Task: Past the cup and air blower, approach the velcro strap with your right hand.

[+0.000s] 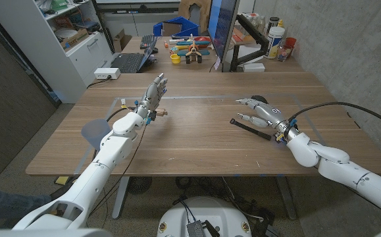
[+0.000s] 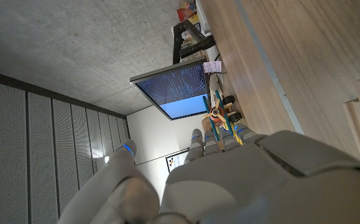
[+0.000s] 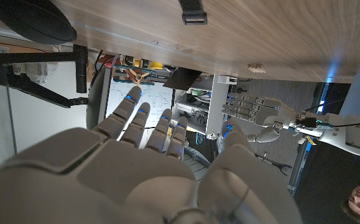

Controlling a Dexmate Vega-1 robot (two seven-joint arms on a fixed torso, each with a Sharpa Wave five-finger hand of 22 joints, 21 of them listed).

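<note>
right fingers: your right hand has its fingers spread and stretched out toward the table's middle, holding nothing; in the right wrist view the same fingers fan apart, empty.
left fingers: your left hand stands raised over the table, fingers straight and together-ish, nothing in them; you see it from the right wrist view too, fingers apart.
hands counted: two, both the robot's, well apart across the table.
velcro strap: one, black, a thin flat strip lying on the wood at a slant, just under and beside your right hand; you cannot tell from the head view whether the lowest finger touches it.
strap end: in the right wrist view you see one end of it, black with a small buckle-like loop, lying flat on the table ahead of the fingertips, apart from them.
dark round thing: one, black and domed, behind your right hand, partly hidden by it.
small piece: one tiny light-coloured bit on the table just beside your left hand.
tables: two, wooden.
back of scene: one monitor, one laptop.
</note>
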